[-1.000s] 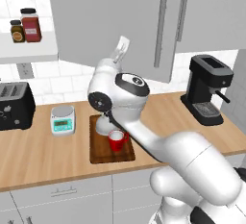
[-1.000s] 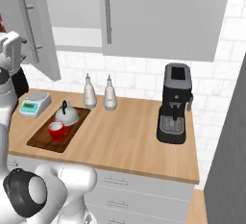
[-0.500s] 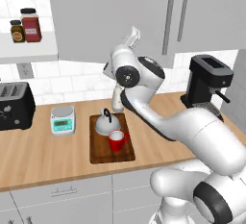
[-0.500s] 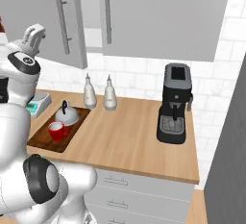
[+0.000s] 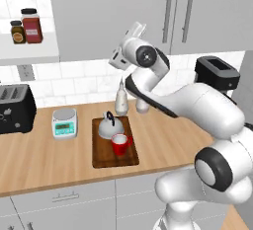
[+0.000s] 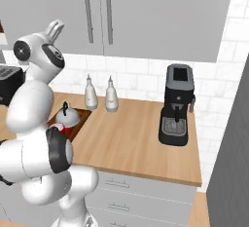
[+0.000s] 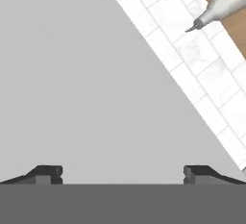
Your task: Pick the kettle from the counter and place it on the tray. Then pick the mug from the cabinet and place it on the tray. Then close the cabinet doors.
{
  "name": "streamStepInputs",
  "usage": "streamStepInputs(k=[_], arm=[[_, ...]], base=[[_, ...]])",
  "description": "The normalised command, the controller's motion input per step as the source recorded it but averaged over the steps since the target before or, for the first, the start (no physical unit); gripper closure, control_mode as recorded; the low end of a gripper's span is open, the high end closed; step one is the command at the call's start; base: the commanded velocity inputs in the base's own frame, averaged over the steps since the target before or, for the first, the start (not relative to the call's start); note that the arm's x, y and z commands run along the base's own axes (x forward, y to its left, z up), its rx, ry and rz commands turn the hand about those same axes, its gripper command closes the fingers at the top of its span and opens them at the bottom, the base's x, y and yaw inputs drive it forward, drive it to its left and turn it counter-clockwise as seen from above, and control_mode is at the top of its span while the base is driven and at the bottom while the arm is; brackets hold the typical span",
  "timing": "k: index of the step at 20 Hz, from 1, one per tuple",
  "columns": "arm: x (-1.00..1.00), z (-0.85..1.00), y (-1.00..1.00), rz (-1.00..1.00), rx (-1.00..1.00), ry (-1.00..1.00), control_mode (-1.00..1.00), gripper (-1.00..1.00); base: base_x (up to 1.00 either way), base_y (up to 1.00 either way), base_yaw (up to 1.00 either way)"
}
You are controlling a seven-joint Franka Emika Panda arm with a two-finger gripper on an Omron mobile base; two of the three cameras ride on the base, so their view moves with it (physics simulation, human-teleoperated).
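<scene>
While the gripper (image 7: 123, 172) is raised high in front of the grey cabinet doors (image 5: 168, 14), its two fingers are spread wide apart and they hold nothing. From the hand camera, the flat grey panel of a door is just ahead of the fingertips (image 7: 48, 172), and the pointed top of a white bottle (image 7: 226, 2) shows at the upper right. Down on the counter (image 5: 44, 160), the dark-brown tray (image 5: 106, 157) carries the kettle (image 5: 108, 125) at its far end and the red mug (image 5: 120, 144) just in front of it, nearer to the robot. Left of the tray stands a small scale (image 5: 65, 123), and further left a black toaster (image 5: 15, 108). A coffee machine (image 6: 176, 105) stands far to the right.
</scene>
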Motion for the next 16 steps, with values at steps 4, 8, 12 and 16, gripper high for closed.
streamStepInputs(k=[4,8,12,16], arm=[[0.75,-0.28,-0.05,0.18,0.03,0.18,-1.0,-1.0],[0.67,-0.3,0.0,0.16,0.01,0.2,-1.0,-1.0],[0.61,-0.33,0.0,0.11,0.0,0.23,-1.0,-1.0],[0.46,-0.39,0.08,0.03,0.0,0.18,-1.0,-1.0]], base=[[0.0,0.0,0.0],[0.0,0.0,0.0],[0.0,0.0,0.0],[0.0,0.0,0.0]])
